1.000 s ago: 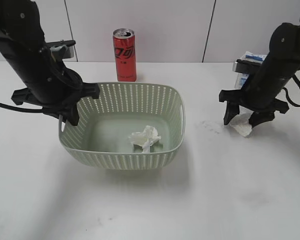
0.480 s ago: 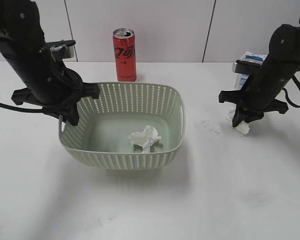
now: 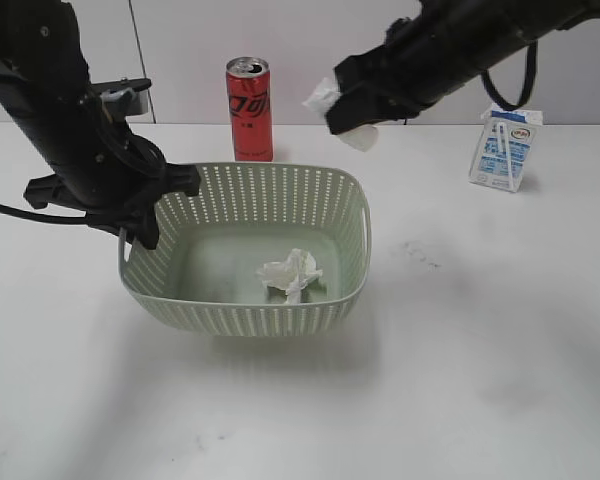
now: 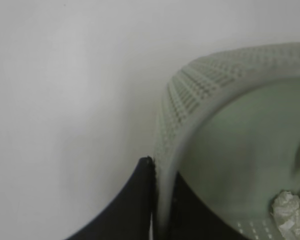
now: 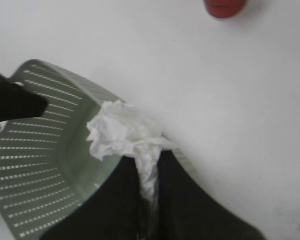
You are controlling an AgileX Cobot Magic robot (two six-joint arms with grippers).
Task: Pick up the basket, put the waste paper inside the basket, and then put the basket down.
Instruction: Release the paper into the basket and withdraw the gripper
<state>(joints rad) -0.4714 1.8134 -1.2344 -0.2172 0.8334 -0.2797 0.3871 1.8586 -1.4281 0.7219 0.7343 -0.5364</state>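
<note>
The tall red metal drink can (image 3: 249, 109) standing at the back of the white counter (image 3: 460, 380) carries a column of white characters down its side, with a smaller line of dark print below them; the large characters are the Chinese Coca-Cola logo. The blue-and-white paper carton (image 3: 505, 148) at the far right of the counter has a small oval logo near its top and blue printing beneath, too blurred to read. In the right wrist view only the red can's base (image 5: 224, 6) shows, without lettering. No numbers or other signs can be read anywhere.
</note>
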